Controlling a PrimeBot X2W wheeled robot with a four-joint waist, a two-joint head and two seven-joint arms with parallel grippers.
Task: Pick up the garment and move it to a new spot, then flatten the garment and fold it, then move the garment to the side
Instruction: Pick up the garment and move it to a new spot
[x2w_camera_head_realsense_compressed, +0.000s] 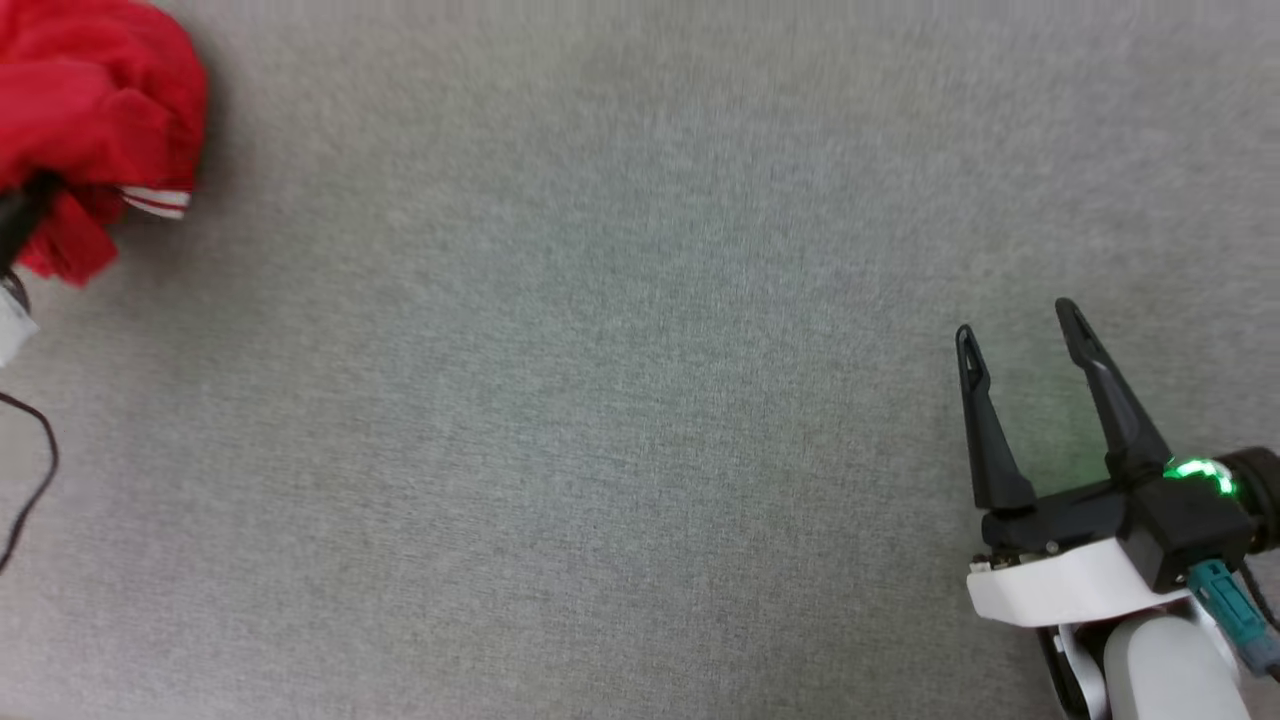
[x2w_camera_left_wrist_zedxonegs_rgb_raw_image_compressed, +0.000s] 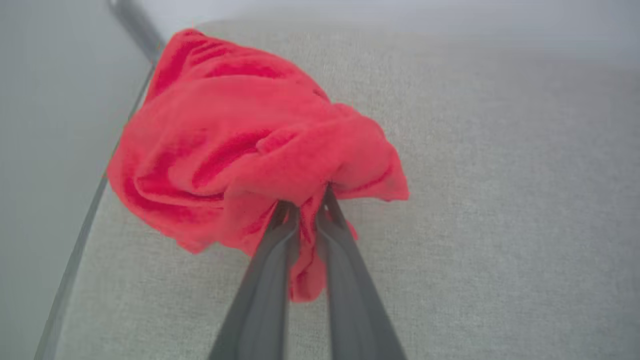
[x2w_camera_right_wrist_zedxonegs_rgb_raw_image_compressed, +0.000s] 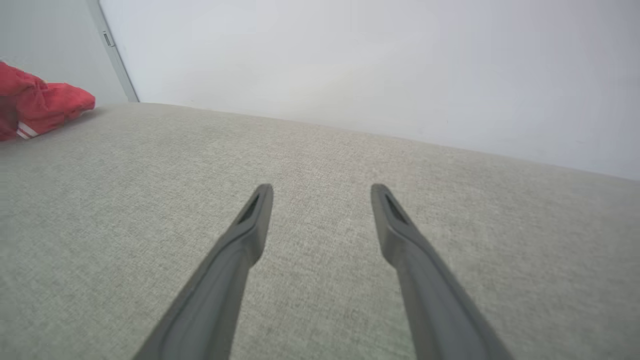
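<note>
1. Your left end effector (x2w_camera_left_wrist_zedxonegs_rgb_raw_image_compressed: 310, 200) is closed almost fully on the garment (x2w_camera_left_wrist_zedxonegs_rgb_raw_image_compressed: 240, 140). Its two dark fingers (x2w_camera_left_wrist_zedxonegs_rgb_raw_image_compressed: 270, 270) run nearly parallel with only a thin gap between them, and a fold of red cloth is pinched at the tips. More cloth hangs down between the fingers below the pinch.
2. In the left wrist view the garment is a crumpled red bundle bunched up beyond the fingertips, near the left edge of the table (x2w_camera_left_wrist_zedxonegs_rgb_raw_image_compressed: 500, 200). You cannot tell from these views whether the bundle is lifted clear of the table or resting on it.
3. In the head view the garment (x2w_camera_head_realsense_compressed: 90, 100) sits at the far left corner. A bit of red-and-white striped trim (x2w_camera_head_realsense_compressed: 155, 200) shows on its right side, and the bundle looks slightly blurred.
4. A thin black cable (x2w_camera_head_realsense_compressed: 40, 470) loops at the left edge of the head view, nearer than the garment.
5. Your right end effector (x2w_camera_head_realsense_compressed: 1015, 320) is at the near right of the table, well apart from the garment. It is spread wide and holds nothing, with bare grey table showing between its fingers (x2w_camera_right_wrist_zedxonegs_rgb_raw_image_compressed: 230, 270).
6. A green light (x2w_camera_head_realsense_compressed: 1195, 470) glows on the right wrist.
7. From the right wrist view, the right end effector (x2w_camera_right_wrist_zedxonegs_rgb_raw_image_compressed: 322, 187) points toward the far edge of the table and a plain pale wall (x2w_camera_right_wrist_zedxonegs_rgb_raw_image_compressed: 350, 60). The garment (x2w_camera_right_wrist_zedxonegs_rgb_raw_image_compressed: 45, 102) lies far off to the left.
</note>
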